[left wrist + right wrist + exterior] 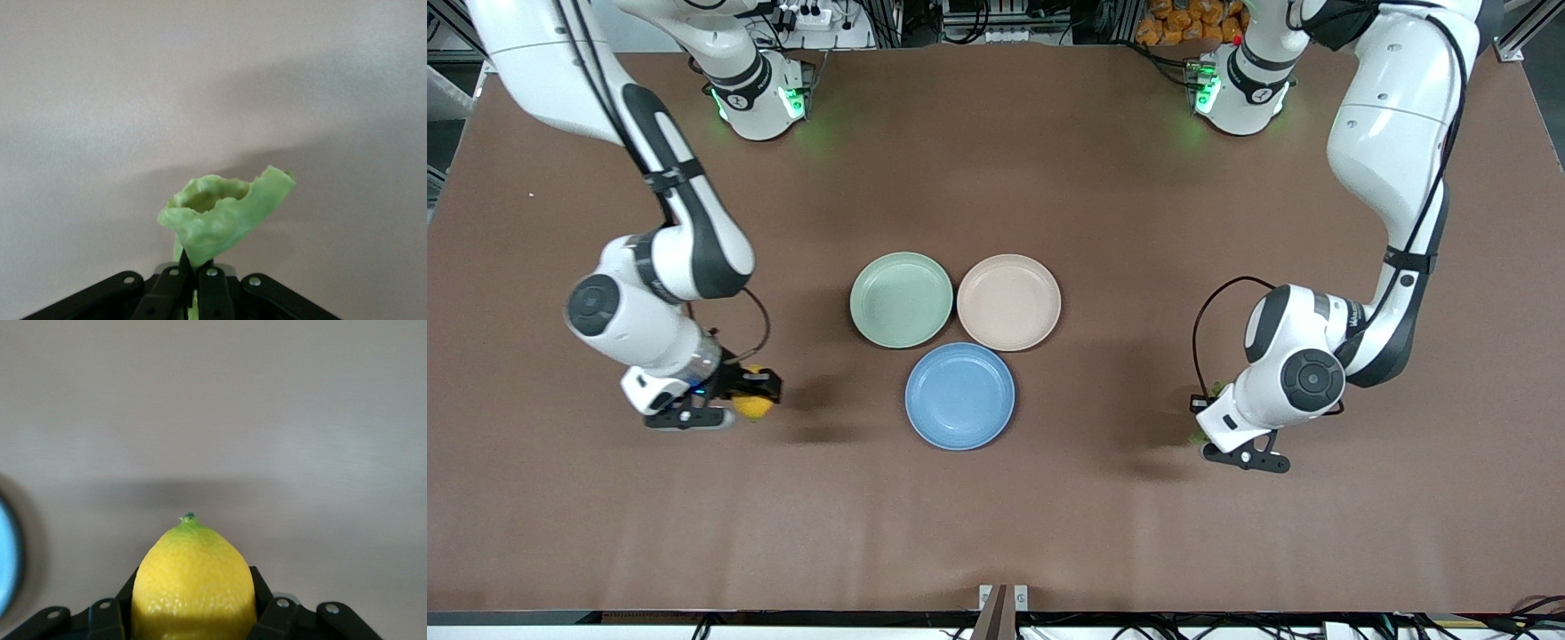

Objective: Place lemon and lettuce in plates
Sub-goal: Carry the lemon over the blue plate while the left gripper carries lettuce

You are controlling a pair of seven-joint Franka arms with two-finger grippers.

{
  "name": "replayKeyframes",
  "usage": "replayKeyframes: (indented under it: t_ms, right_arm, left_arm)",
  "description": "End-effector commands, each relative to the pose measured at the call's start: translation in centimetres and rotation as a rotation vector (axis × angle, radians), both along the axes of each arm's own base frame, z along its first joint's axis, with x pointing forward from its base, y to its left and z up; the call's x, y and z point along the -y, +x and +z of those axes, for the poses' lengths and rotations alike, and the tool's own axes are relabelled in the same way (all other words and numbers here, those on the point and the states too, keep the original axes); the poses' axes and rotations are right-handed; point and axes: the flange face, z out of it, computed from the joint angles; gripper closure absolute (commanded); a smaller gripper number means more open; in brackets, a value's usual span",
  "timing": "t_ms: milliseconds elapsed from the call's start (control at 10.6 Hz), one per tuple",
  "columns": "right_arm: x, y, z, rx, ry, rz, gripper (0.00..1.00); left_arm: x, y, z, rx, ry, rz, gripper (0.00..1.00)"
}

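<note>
My right gripper [754, 397] is shut on the yellow lemon [753, 406] above the table toward the right arm's end; in the right wrist view the lemon [193, 587] fills the space between the fingers. My left gripper [1202, 425] is shut on the green lettuce [223, 217], held above the table toward the left arm's end; in the front view only a sliver of the lettuce [1215, 388] shows beside the wrist. The light blue plate [959, 396] and the beige-pink plate [1008, 301] lie empty at the table's middle, between the two grippers.
A mint-green plate [901, 299] lies beside the beige-pink plate, close to both other plates. The blue plate's edge shows in the right wrist view [7, 557]. The brown table [996, 516] surrounds the plates.
</note>
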Motion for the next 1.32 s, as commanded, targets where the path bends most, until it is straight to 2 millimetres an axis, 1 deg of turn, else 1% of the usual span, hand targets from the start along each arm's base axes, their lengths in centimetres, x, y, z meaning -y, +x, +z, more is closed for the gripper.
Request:
replayKeyframes:
  t_ms: [0, 94, 188, 282, 376, 470, 564, 752, 846, 940, 1034, 1128, 1221]
  right_arm:
    - [-7.3, 1.9, -1.0, 0.018, 0.034, -0.027, 0.66]
    - [-10.3, 2.3, -1.5, 0.025, 0.034, -0.043, 0.66]
    - [-12.5, 2.2, -1.9, 0.031, 0.022, -0.064, 0.66]
    - [-15.4, 1.8, -2.4, 0.038, 0.016, -0.069, 0.65]
    - [-18.6, 1.3, -2.9, 0.052, 0.028, -0.077, 0.64]
    - [-21.3, 1.0, -3.7, 0.064, 0.049, -0.098, 0.63]
    - [-23.0, 1.0, -4.2, 0.090, 0.061, -0.108, 0.63]
    - [-25.5, -0.2, -6.7, 0.121, 0.034, -0.108, 0.63]
    - [-26.0, -0.6, -7.5, 0.135, 0.021, -0.120, 0.62]
    - [-26.3, -0.9, -8.5, 0.130, 0.012, -0.125, 0.59]
    - [-27.0, -1.5, -8.9, 0.124, 0.013, -0.122, 0.54]
    - [-27.3, -1.8, -9.5, 0.116, 0.013, -0.135, 0.48]
    - [-27.9, -2.2, -9.8, 0.112, 0.014, -0.135, 0.44]
  left_arm:
    - [-0.4, -3.1, 2.0, -0.019, 0.026, 0.028, 1.00]
    - [-0.2, -4.1, 2.5, -0.023, 0.019, 0.036, 1.00]
    - [0.3, -5.2, 3.2, -0.028, 0.015, 0.047, 1.00]
    - [1.4, -6.4, 3.5, -0.035, 0.013, 0.056, 1.00]
    - [2.7, -7.5, 3.6, -0.042, 0.010, 0.068, 1.00]
    - [4.0, -8.5, 3.8, -0.048, 0.010, 0.092, 1.00]
    - [6.0, -9.7, 3.9, -0.055, 0.004, 0.116, 1.00]
    - [9.9, -11.5, 4.1, -0.067, -0.013, 0.161, 1.00]
    - [11.7, -12.3, 4.7, -0.066, -0.026, 0.173, 1.00]
    - [12.9, -12.8, 5.0, -0.068, -0.034, 0.189, 1.00]
    - [14.3, -13.5, 5.1, -0.074, -0.042, 0.201, 1.00]
    - [15.8, -14.3, 5.3, -0.079, -0.052, 0.210, 1.00]
    - [17.2, -15.1, 5.5, -0.085, -0.060, 0.216, 1.00]
